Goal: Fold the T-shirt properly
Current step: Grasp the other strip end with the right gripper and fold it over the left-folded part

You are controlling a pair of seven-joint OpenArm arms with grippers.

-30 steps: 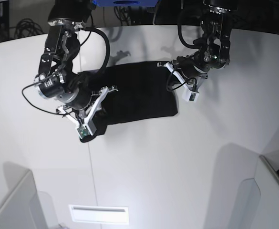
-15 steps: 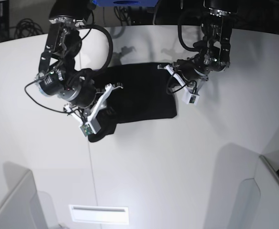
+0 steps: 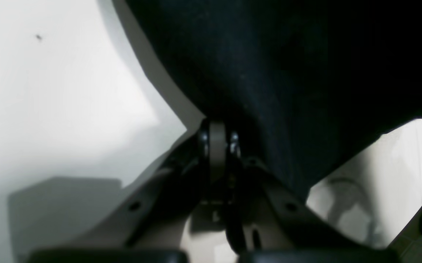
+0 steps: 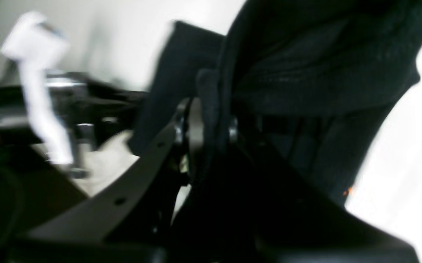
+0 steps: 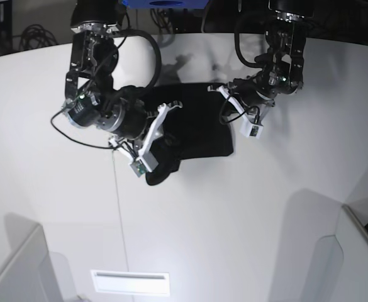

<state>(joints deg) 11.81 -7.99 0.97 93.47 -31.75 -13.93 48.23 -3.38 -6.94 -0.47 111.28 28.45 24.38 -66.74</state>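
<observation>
Right gripper (image 5: 153,139): left of centre in the base view, nearest the camera — jaws pinched on a bunched edge of the T-shirt (image 5: 199,123); the right wrist view shows dark cloth wedged between the pads, though the picture is blurred.
Lifted cloth: a dark lump hangs below that gripper at lower centre of the garment, raised off the table (image 5: 234,220), with a small orange speck showing at its edge in the right wrist view.
T-shirt: a black, roughly rectangular shape in the upper middle of the base view, mostly flat on the white table between the two arms.
Left gripper (image 5: 229,100): at the shirt's right edge, upper right of centre — jaws fully closed; the left wrist view shows cloth lying right at the tips, but whether it is actually clamped I cannot tell.
Step in hand: judged a fold-over — the left side is picked up.
Next move: likely let go of the held edge at the shirt's left side, then close the right gripper again there.
</observation>
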